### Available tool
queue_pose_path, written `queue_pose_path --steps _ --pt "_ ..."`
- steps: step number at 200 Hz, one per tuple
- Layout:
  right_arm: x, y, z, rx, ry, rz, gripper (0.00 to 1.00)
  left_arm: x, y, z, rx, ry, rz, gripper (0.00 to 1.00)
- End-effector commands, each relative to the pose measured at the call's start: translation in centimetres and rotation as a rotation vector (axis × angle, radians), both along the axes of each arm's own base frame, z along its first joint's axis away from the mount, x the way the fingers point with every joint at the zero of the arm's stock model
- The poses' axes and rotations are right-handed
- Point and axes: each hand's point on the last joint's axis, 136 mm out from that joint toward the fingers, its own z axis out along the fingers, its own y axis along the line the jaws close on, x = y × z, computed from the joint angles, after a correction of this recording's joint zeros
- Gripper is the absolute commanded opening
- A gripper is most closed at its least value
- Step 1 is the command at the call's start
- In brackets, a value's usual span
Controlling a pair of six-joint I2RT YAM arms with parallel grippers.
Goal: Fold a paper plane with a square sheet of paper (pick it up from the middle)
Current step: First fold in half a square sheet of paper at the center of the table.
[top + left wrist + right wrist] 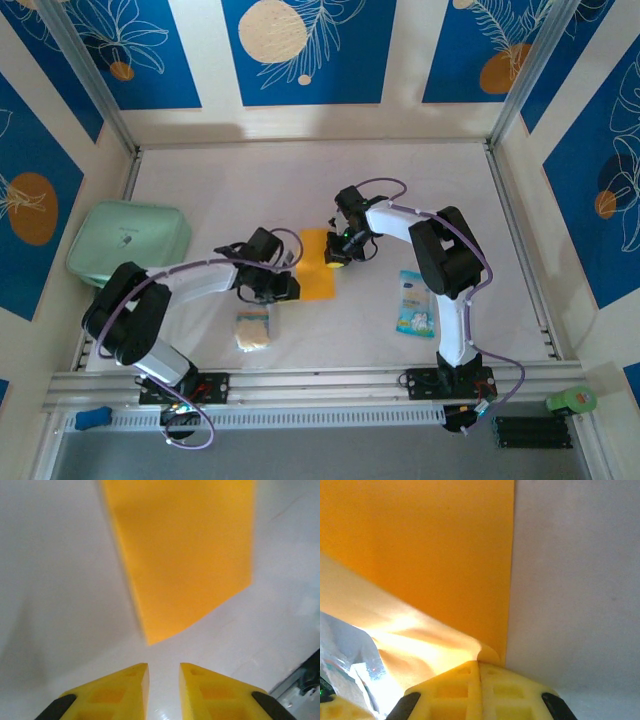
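The square sheet of paper (316,272) lies orange-yellow on the white table between the two arms. My right gripper (336,262) is at its right edge. In the right wrist view the yellow jaws (480,664) are shut on a corner of the paper (420,545), which curls up in a pale flap to their left. My left gripper (294,287) sits at the sheet's left side. In the left wrist view it (164,672) stands slightly open just short of the paper's (185,555) near corner, with bare table between its fingers.
A light-green case (130,243) lies at the far left. A beige spongy square (253,328) sits near the left arm. A blue-white packet (414,303) lies beside the right arm. Panelled walls close in the table on three sides.
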Motion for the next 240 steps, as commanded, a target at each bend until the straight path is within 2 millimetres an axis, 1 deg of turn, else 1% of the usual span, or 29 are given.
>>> queue_pose_path --steps 1,16,22,44,59,80,95,124,143,154,168,178,189,203,220,233,240 --pt "-3.9 -6.4 -8.0 -0.359 0.094 0.086 0.04 4.0 -1.6 2.3 -0.048 -0.109 0.047 0.24" --pt "-3.6 -5.9 -7.6 -0.335 0.084 0.101 0.04 5.9 -2.3 1.9 -0.052 -0.120 0.065 0.24" --pt "-3.4 -5.7 -7.5 -0.330 0.080 0.103 0.04 6.4 -2.5 1.3 -0.046 -0.115 0.072 0.24" --pt "-2.9 -5.6 -7.1 -0.326 0.072 0.095 0.04 8.5 -3.1 0.1 -0.036 -0.115 0.087 0.23" --pt "-2.7 -5.7 -7.1 -0.331 0.071 0.091 0.04 9.3 -3.2 -0.8 -0.032 -0.111 0.095 0.23" --pt "-2.7 -5.7 -7.2 -0.335 0.074 0.092 0.04 10.2 -2.3 -2.1 -0.012 -0.101 0.128 0.23" --pt "-2.7 -5.9 -7.3 -0.346 0.080 0.096 0.04 10.4 -1.6 -3.2 -0.010 -0.081 0.159 0.23" --pt "-2.8 -6.5 -7.7 -0.379 0.087 0.106 0.04 9.9 0.5 -5.3 -0.005 -0.019 0.222 0.23" --pt "-2.8 -7.1 -8.0 -0.409 0.092 0.114 0.04 9.4 2.1 -6.1 0.003 0.005 0.261 0.23" --pt "-2.8 -7.3 -8.1 -0.416 0.096 0.109 0.04 9.3 3.1 -6.1 0.006 0.012 0.278 0.23" --pt "-2.8 -7.4 -8.2 -0.426 0.100 0.108 0.04 9.3 3.9 -5.5 0.003 0.008 0.291 0.23" --pt "-2.7 -7.5 -8.1 -0.432 0.100 0.105 0.04 9.4 4.3 -4.5 -0.003 -0.010 0.293 0.23" --pt "-2.5 -7.3 -7.9 -0.426 0.092 0.105 0.04 9.6 4.3 -3.1 -0.018 -0.040 0.282 0.24" --pt "-2.4 -7.1 -7.7 -0.414 0.086 0.110 0.04 10.1 3.2 -0.7 -0.085 -0.079 0.249 0.24" --pt "-2.1 -6.6 -7.4 -0.391 0.075 0.125 0.04 10.6 1.4 1.7 -0.187 -0.113 0.217 0.25" --pt "-1.9 -5.9 -7.1 -0.357 0.063 0.147 0.04 10.9 0.1 2.7 -0.237 -0.127 0.194 0.25" --pt "-1.8 -5.5 -6.9 -0.342 0.055 0.159 0.04 10.9 -0.4 2.8 -0.246 -0.127 0.184 0.25"
